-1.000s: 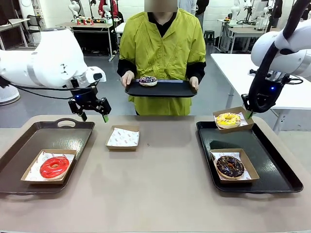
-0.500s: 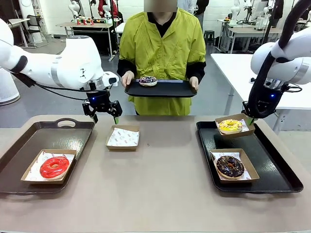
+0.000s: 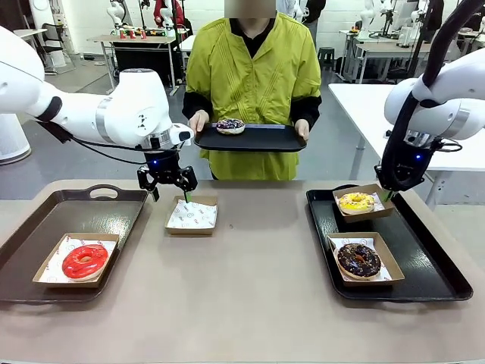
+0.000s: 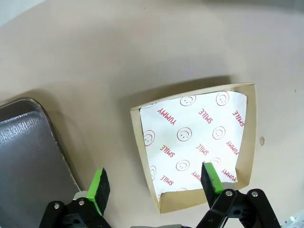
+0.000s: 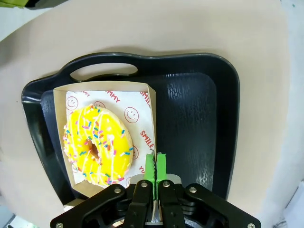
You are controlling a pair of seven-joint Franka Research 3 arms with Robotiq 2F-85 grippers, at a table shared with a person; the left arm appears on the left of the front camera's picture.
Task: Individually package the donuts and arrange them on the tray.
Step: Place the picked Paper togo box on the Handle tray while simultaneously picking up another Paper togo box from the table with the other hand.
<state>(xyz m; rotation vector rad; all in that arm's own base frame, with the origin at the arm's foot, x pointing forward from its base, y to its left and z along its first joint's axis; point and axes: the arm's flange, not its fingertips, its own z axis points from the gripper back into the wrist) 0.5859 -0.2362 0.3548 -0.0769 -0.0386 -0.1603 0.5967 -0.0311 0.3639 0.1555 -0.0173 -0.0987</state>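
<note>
My left gripper [image 3: 168, 189] [image 4: 154, 183] is open and hovers over the near-left edge of an empty cardboard box [image 3: 192, 214] [image 4: 194, 142] lined with printed paper. My right gripper [image 3: 390, 193] [image 5: 154, 164] is shut on the side wall of the box [image 5: 107, 90] that holds the yellow donut [image 3: 356, 202] [image 5: 97, 149], at the far end of the right tray [image 3: 424, 258] [image 5: 190, 114]. The chocolate donut [image 3: 358, 259] sits boxed nearer on that tray. A boxed red donut [image 3: 84, 261] lies on the left tray [image 3: 45, 220]. The purple donut [image 3: 230, 126] rests unboxed on a tray [image 3: 265, 139] held by the person.
The person [image 3: 254, 68] stands at the far side, both hands on the held tray. A corner of the left tray [image 4: 23, 156] lies close beside the empty box. Bare tabletop [image 3: 250, 288] spreads between the two trays.
My left arm has swung right and down towards the empty box, its gripper still open. My right gripper has lowered the yellow donut's box to the tray's far end.
</note>
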